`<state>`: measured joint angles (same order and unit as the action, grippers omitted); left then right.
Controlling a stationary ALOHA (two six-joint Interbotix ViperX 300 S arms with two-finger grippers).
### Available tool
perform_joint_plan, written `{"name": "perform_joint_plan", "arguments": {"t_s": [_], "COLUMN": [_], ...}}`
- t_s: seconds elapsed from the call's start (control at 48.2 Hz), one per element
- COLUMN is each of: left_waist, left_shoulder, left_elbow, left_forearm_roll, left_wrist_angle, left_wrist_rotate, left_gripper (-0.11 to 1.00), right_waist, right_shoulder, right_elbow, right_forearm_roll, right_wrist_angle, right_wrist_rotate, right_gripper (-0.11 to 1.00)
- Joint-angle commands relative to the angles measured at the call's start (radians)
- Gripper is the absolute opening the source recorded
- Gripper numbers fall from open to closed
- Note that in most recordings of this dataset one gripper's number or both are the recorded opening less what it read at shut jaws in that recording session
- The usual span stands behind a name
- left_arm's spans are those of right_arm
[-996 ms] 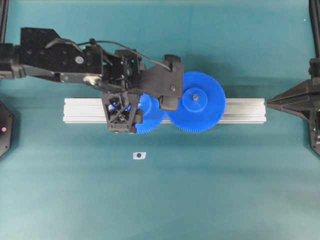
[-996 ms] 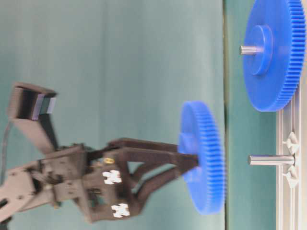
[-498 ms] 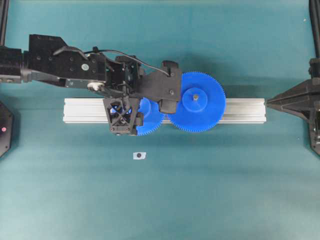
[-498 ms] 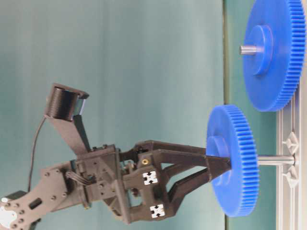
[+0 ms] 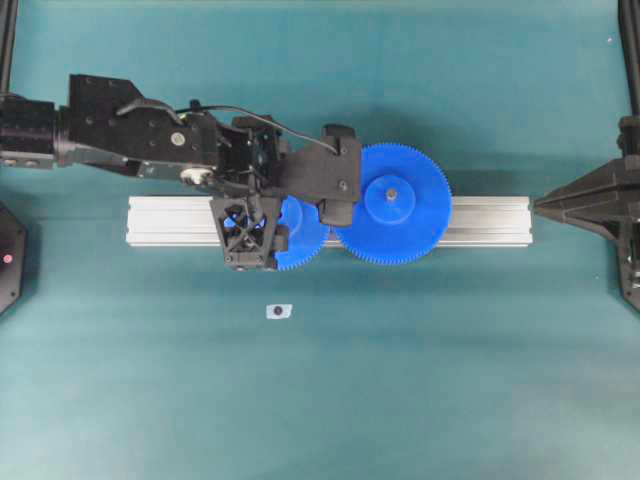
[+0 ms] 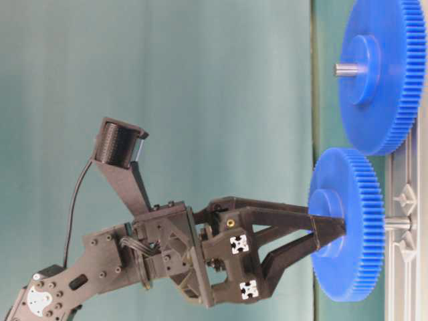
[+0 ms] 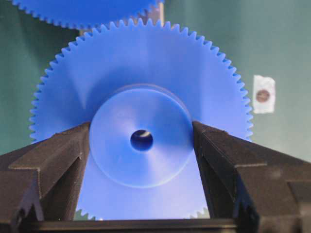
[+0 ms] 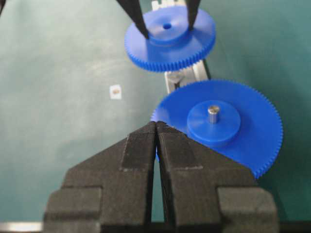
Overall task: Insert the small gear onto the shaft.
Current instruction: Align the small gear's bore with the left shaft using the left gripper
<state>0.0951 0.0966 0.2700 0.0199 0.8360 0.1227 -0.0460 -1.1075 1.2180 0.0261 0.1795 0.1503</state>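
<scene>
Left gripper (image 6: 338,237) clamps small gear (image 6: 348,224) by hub, fingers (image 7: 63,160) pressing both hub sides. Since a second ago I see gear moved from clear of shaft (image 6: 396,223) to barely started on its tip, clear of rail (image 5: 480,222). Not seated yet, I judge. Right gripper (image 8: 156,127) closed, empty, parked.

surface: flat teal-green matte table top (image 5: 420,380), filling every view
frame: black metal upright bars (image 5: 8,45) at the overhead view's top corners
light: even and soft, with a faint shadow above the silver aluminium extrusion rail (image 5: 490,220)
</scene>
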Motion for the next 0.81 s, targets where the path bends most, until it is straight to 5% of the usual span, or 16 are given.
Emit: {"name": "perform_joint_plan", "arguments": {"t_s": [0.0,0.789], "left_waist": [0.009,0.055], "left_shoulder": [-0.015,-0.021], "left_elbow": [-0.012,0.034], "left_forearm_roll": [0.002,0.002], "left_wrist_angle": [-0.011,-0.014], "left_wrist_rotate": [0.003,0.003], "left_gripper": [0.69,0.69], "right_waist": [-0.002,-0.002], "right_shoulder": [0.006,0.006], "right_elbow": [-0.015,-0.015], "right_forearm_roll": [0.000,0.000], "right_wrist_angle": [-0.003,-0.003], "right_wrist_rotate": [0.008,0.008], "right_gripper": [0.08,0.08]}}
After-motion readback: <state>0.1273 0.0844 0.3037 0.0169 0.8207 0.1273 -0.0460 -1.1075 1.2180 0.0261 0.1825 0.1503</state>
